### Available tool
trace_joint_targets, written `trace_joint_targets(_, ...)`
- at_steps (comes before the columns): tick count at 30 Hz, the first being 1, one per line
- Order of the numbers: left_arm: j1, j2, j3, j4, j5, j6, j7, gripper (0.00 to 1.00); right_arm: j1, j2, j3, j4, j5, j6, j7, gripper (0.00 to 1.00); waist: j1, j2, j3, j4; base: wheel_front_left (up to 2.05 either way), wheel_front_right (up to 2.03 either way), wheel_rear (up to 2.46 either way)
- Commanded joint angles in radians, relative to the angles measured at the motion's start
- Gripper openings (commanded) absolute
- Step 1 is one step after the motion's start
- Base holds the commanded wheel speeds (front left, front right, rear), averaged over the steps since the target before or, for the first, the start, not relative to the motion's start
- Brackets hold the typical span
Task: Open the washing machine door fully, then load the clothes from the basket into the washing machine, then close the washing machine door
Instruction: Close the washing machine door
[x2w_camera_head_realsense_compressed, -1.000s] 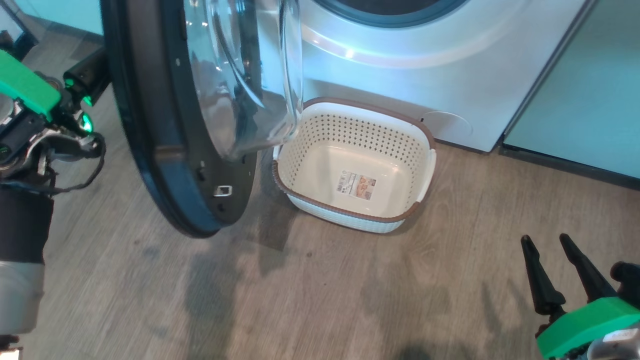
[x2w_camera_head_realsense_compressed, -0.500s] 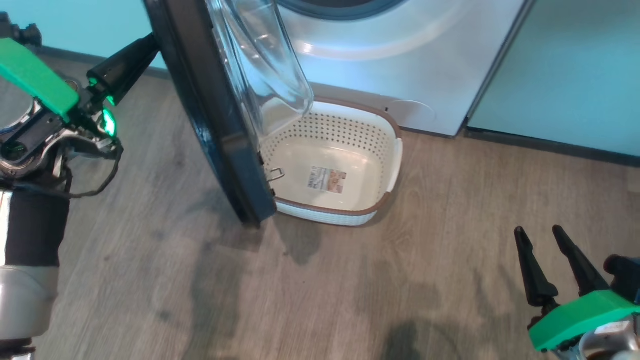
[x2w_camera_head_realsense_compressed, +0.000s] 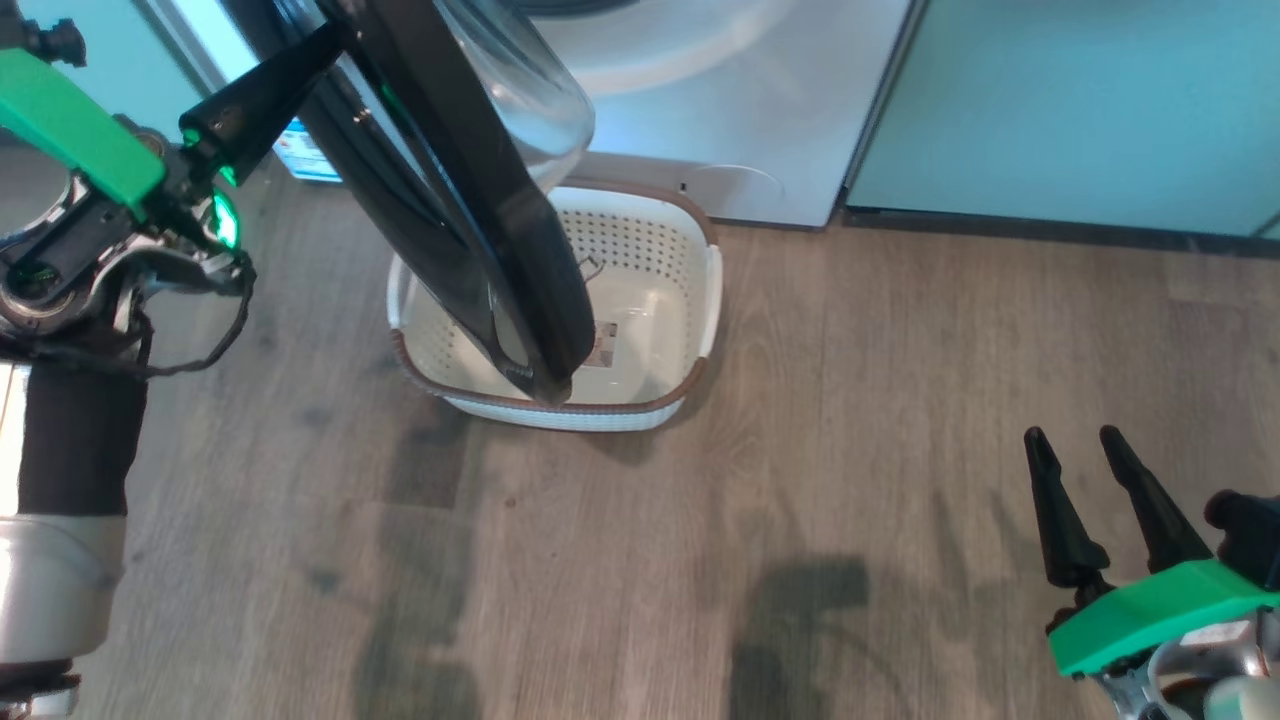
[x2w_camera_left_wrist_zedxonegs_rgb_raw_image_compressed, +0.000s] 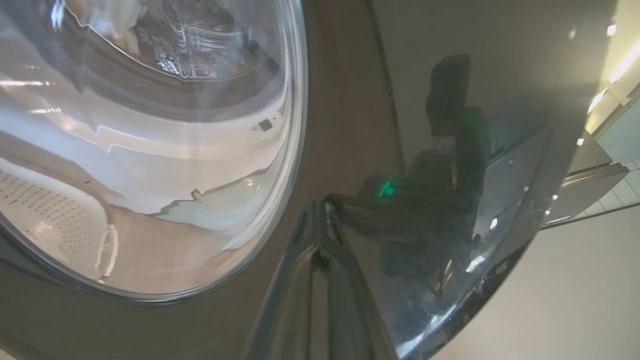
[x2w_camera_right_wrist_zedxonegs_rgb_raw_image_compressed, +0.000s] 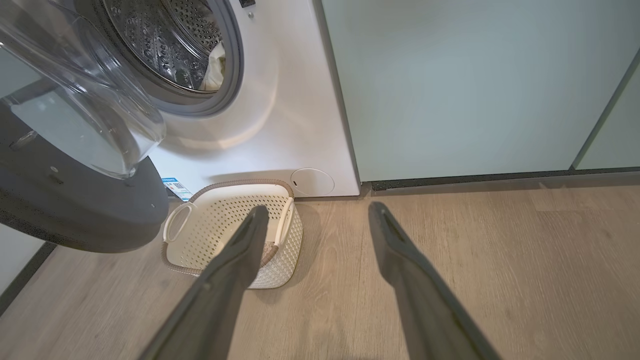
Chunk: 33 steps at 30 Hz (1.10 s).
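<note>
Head view: the left gripper (x2w_camera_head_realsense_compressed: 332, 38) has its dark fingers pressed together into one point, set against the outer face of the door (x2w_camera_head_realsense_compressed: 470, 200), probably to push it shut. The door stands edge-on, its glossy black rim crossing above the basket (x2w_camera_head_realsense_compressed: 700, 290) on the wood-grain floor (x2w_camera_head_realsense_compressed: 850, 450). The right gripper (x2w_camera_head_realsense_compressed: 1072, 440) hangs low and well apart from both, fingers spread wide and holding nothing; it looks parked out of the door's path.

Left wrist view: the joined fingertips touch the mirror-smooth rim, which reflects the left gripper (x2w_camera_left_wrist_zedxonegs_rgb_raw_image_compressed: 317, 210), just beside the domed clear glass (x2w_camera_left_wrist_zedxonegs_rgb_raw_image_compressed: 150, 150).

Right wrist view: between the tapered, spread fingers of the right gripper (x2w_camera_right_wrist_zedxonegs_rgb_raw_image_compressed: 317, 210) lies bare floor. The perforated white basket (x2w_camera_right_wrist_zedxonegs_rgb_raw_image_compressed: 240, 184), brown-rimmed, sits empty just in front of the white machine (x2w_camera_right_wrist_zedxonegs_rgb_raw_image_compressed: 280, 100). The clothes (x2w_camera_right_wrist_zedxonegs_rgb_raw_image_compressed: 216, 65), soft and pale, lie inside the dimpled steel drum (x2w_camera_right_wrist_zedxonegs_rgb_raw_image_compressed: 165, 40), so loading looks done. The door (x2w_camera_right_wrist_zedxonegs_rgb_raw_image_compressed: 75, 210) hangs part open.
</note>
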Motion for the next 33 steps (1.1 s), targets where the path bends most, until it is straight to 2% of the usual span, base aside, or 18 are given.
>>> trace_joint_targets(1, -0.06, 0.035, 0.04, -0.026, 0.007, -0.003, -0.004, 0.0, -0.04, -0.003, 0.021, -0.025, 0.005, -0.003, -0.013, 1.0, -0.0001, 0.0, 0.01, -0.021, 0.0, 0.0, 0.0)
trace_joint_targets(12, -0.106, 0.01, 0.029, 0.014, 0.038, -0.008, -0.043, 0.0, -0.057, 0.001, 0.032, 0.007, 0.014, -0.003, -0.041, 1.0, -0.0001, 0.0, 0.021, -0.079, 0.0, 0.0, 0.0)
trace_joint_targets(26, -0.186, -0.018, 0.031, 0.138, 0.094, -0.041, -0.132, 0.0, -0.074, 0.006, 0.059, 0.048, 0.025, -0.003, -0.067, 1.0, -0.0001, 0.0, 0.015, -0.15, 0.0, 0.0, 0.0)
trace_joint_targets(33, -0.194, -0.021, 0.038, 0.167, 0.095, -0.053, -0.145, 0.0, -0.08, 0.008, 0.054, 0.058, 0.029, -0.003, -0.078, 1.0, -0.0001, 0.0, 0.021, -0.162, 0.0, 0.0, 0.0)
